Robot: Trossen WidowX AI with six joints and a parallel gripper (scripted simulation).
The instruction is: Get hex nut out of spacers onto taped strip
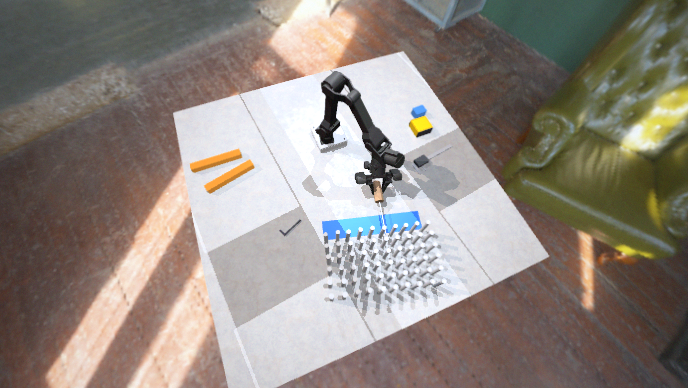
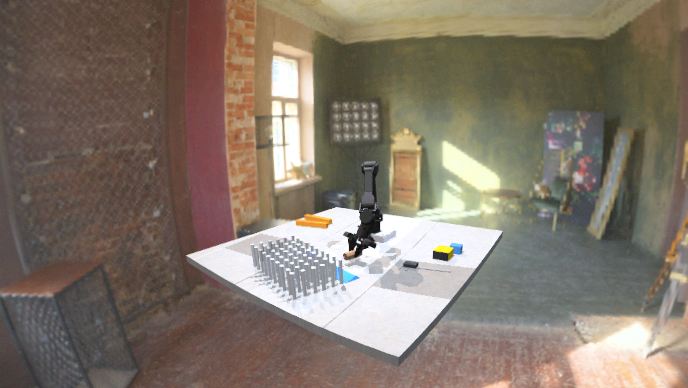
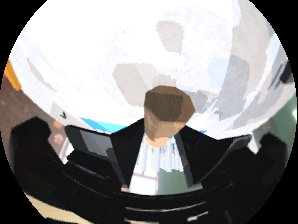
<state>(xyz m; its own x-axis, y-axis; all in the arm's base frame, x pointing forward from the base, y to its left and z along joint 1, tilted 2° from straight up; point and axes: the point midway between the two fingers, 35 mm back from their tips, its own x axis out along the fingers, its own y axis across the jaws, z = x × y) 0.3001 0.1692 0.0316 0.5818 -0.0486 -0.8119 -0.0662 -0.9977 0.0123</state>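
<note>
My gripper (image 1: 378, 188) (image 2: 351, 251) (image 3: 159, 121) is shut on the wooden handle (image 1: 378, 194) (image 2: 348, 255) (image 3: 169, 106) of a thin-rod tool. It is held above the table, on the arm's side of the blue taped strip (image 1: 350, 227) (image 2: 350, 277) (image 3: 100, 125). The thin rod points from the handle over the strip toward the front row of spacers; its tip is too fine to make out. The metal spacers (image 1: 360, 231) (image 2: 292, 285) stand upright in rows beyond the strip. The hex nut cannot be made out among them.
A small dark L-shaped hook (image 1: 291, 228) lies left of the field. A black-handled tool (image 1: 421, 161) (image 2: 410, 264) with a thin rod lies right of the arm. Two orange bars (image 1: 216, 160) (image 1: 229, 176) lie far left. A yellow block (image 1: 420, 125) (image 2: 443, 251) and blue block (image 1: 419, 111) (image 2: 456, 248) stand right.
</note>
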